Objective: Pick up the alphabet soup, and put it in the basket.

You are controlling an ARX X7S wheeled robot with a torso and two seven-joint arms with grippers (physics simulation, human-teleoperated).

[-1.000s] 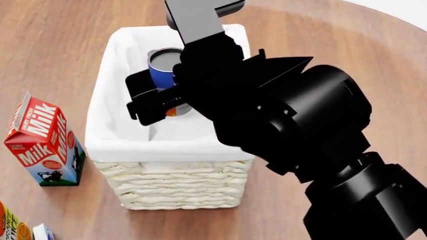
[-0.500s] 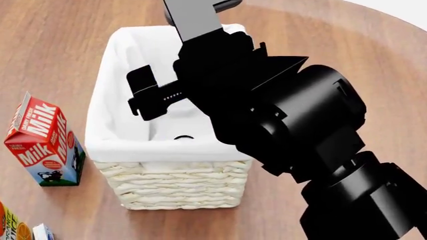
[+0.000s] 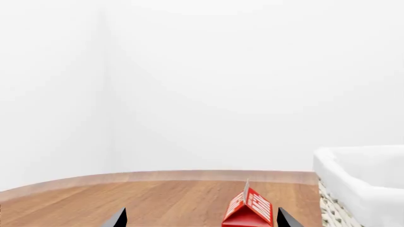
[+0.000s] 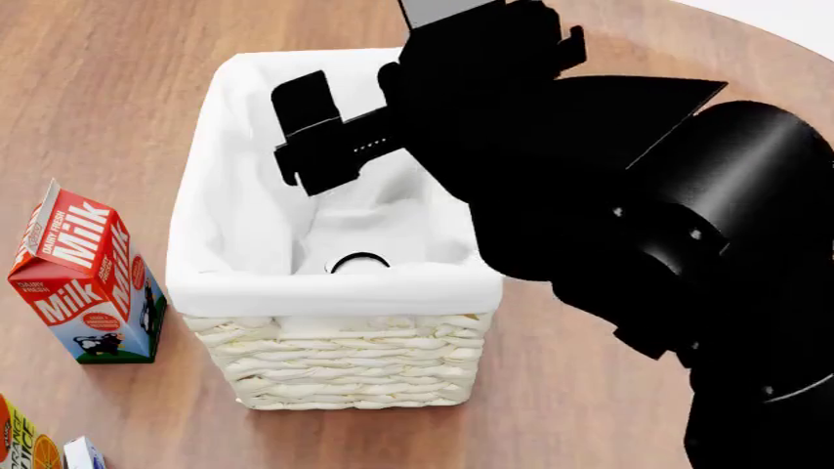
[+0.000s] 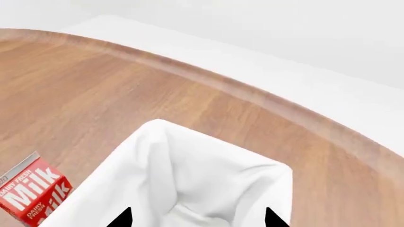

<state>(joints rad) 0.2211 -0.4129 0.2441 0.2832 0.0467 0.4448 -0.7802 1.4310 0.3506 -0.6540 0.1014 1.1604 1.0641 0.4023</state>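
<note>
Down in basket [image 4: 332, 283], alphabet soup [image 4: 359, 262], under empty right claw [image 4: 332, 132].

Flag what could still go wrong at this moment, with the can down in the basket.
1. The right gripper hangs open just above the basket, low enough that a sideways pull-out might catch the cloth rim and drag it.
2. Only the soup can's rim shows by the near wall, so whether it stands upright is unclear.
</note>
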